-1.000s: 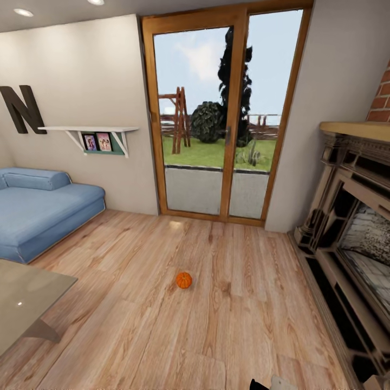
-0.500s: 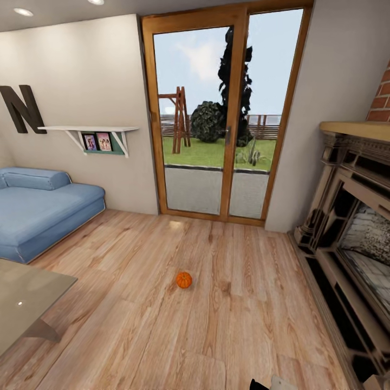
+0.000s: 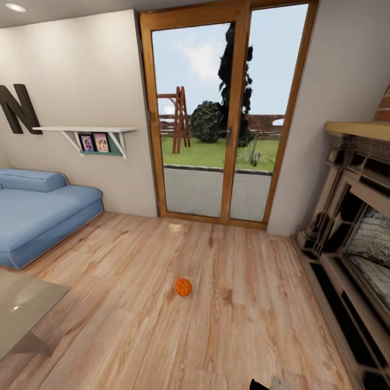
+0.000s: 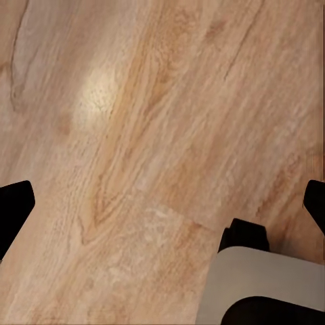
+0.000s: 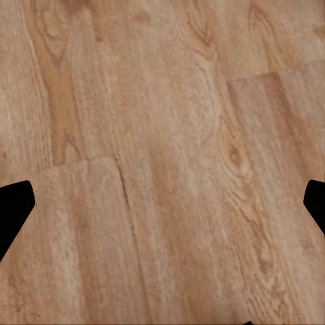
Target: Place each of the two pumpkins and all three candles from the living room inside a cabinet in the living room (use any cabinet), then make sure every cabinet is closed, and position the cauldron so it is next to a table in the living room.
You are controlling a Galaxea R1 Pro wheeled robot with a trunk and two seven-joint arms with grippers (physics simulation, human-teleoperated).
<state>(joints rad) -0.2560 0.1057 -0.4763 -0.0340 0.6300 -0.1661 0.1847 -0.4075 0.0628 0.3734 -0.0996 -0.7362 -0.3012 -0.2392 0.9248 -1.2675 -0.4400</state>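
Pumpkin (image 3: 183, 287) on floor (image 3: 244, 325) (table (image 3: 21, 309) near).

Left gripper (image 4: 162, 203): jaws spread wide, black fingertips (image 4: 15, 210) at opposite edges of the left wrist view, nothing between them, pointing down at the floor. Right gripper (image 5: 162, 203): same pose, fingertips (image 5: 15, 206) wide apart, nothing held. Robot body (image 3: 271, 383): dark and pale part at the head view's bottom edge.
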